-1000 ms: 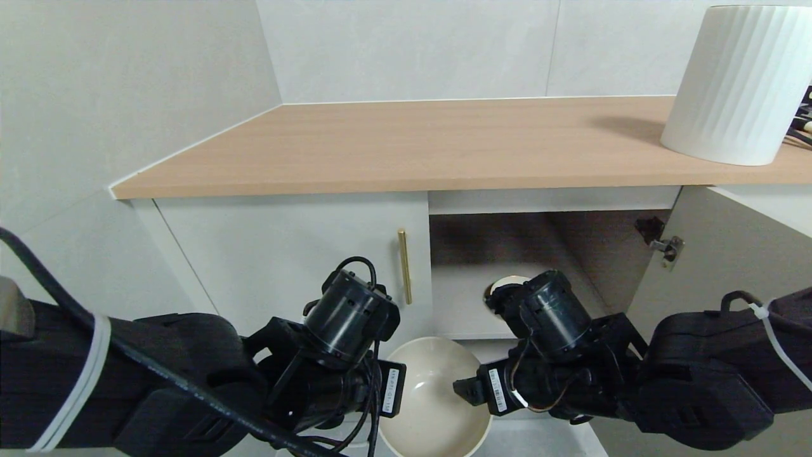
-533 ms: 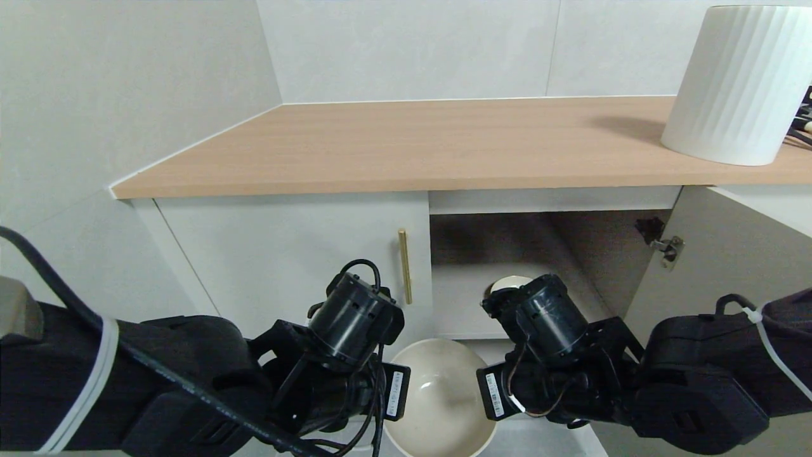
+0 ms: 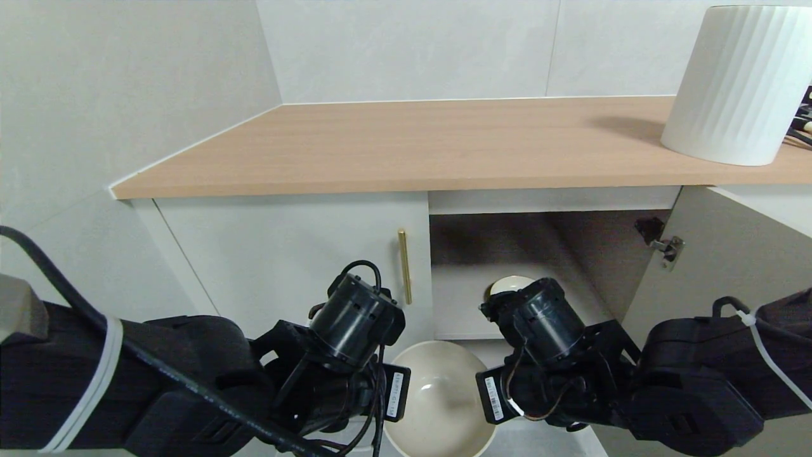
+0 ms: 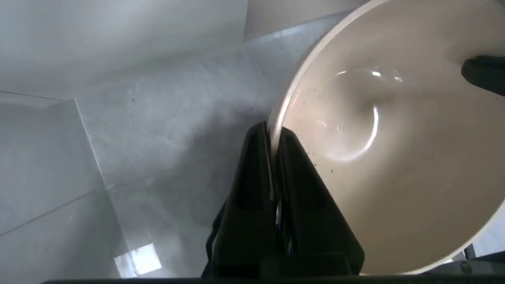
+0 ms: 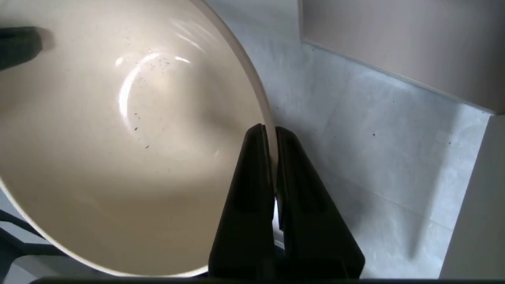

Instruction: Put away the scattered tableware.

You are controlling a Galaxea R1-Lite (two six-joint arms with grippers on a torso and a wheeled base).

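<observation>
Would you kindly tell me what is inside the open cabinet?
A pale round dish sits on the cabinet shelf; the right arm covers its near part, so the rest cannot be seen.

Light wooden countertop point(image 3: 406, 146): white ribbed cylindrical container point(image 3: 736, 82) upright at 2 o'clock end. Dark objects point(image 3: 802, 124) just beside it at its 3 o'clock, too cut off to identify. Under counter, open cabinet compartment at 5 o'clock: pale shelf board point(image 3: 460, 298) carries small cream round dish point(image 3: 507, 284), partly hidden. Glossy grey tiled floor point(image 4: 158, 158) below.
</observation>
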